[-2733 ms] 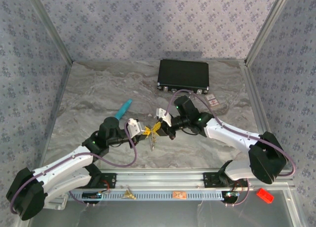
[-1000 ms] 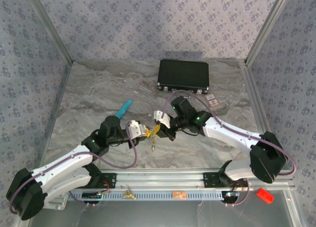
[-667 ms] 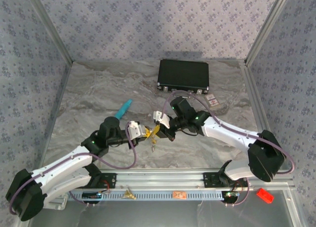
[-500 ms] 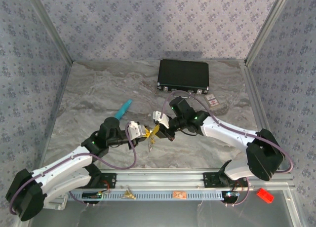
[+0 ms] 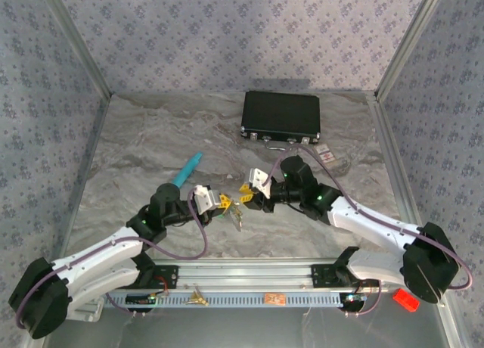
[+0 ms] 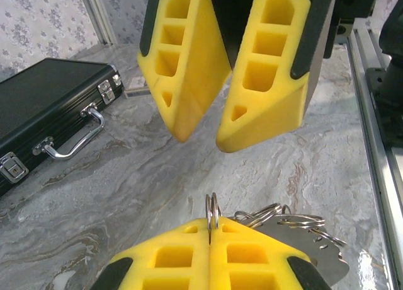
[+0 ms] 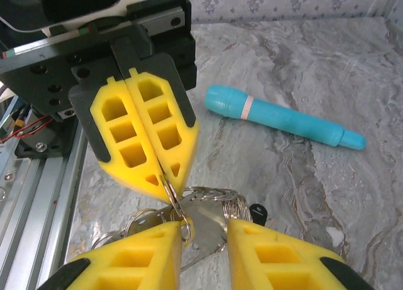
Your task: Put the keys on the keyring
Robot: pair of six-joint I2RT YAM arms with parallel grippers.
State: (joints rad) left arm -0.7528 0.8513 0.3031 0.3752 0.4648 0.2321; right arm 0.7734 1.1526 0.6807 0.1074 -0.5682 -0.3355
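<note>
My left gripper (image 5: 222, 203) (image 6: 212, 227) is shut on a thin silver split ring of the keyring (image 6: 212, 209) (image 7: 171, 190), which stands on edge between its yellow pads. From that ring hangs a bunch of silver rings and flat metal keys (image 6: 302, 234) (image 7: 217, 211) (image 5: 237, 212), low over the marble table. My right gripper (image 5: 248, 189) (image 7: 204, 234) is open and faces the left one, its fingers (image 6: 189, 63) a short way off the ring. Its two pads are clear of the bunch. A small black capsule piece (image 7: 257, 210) lies by the rings.
A teal tube (image 5: 189, 168) (image 7: 283, 117) lies on the table left of the grippers. A shut black case (image 5: 280, 113) (image 6: 44, 107) lies at the back. Small tags (image 5: 324, 152) lie to the right of the case. The aluminium rail (image 5: 249, 276) runs along the near edge.
My right gripper has opened and drawn back to the right, off the ring. The left gripper has kept the ring and stayed in place, with the bunch hanging from it.
</note>
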